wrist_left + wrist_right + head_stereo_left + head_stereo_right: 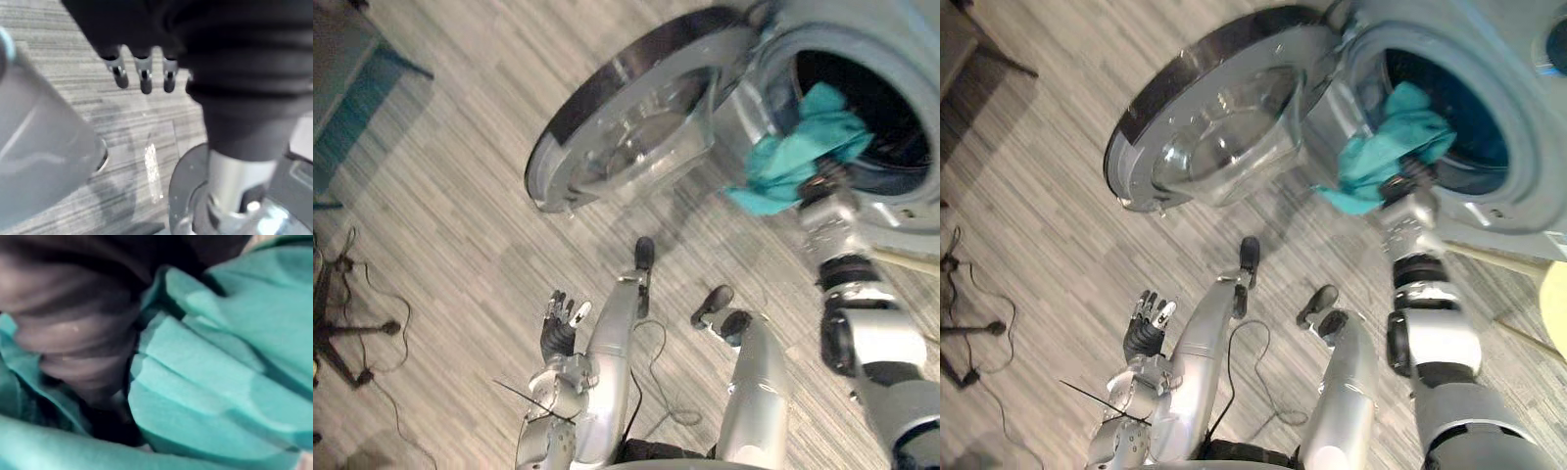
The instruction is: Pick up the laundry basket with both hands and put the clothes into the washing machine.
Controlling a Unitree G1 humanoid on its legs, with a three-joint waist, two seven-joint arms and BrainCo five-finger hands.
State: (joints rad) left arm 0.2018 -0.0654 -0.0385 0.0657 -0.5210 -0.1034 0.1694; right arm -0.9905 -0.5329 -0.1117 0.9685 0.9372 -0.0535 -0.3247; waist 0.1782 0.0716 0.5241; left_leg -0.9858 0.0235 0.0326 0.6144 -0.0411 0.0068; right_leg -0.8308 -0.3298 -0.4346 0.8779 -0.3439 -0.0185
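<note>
Both eye views look steeply down from the head at the floor [440, 196]. They share the open door [626, 127] at 12 o'clock and the washer [1538, 127] at 2 o'clock. The left wrist view looks past the left hand [145, 78] at the floor, from near. The right wrist view sits pressed against teal cloth [220, 382], probably at the drum mouth.
</note>
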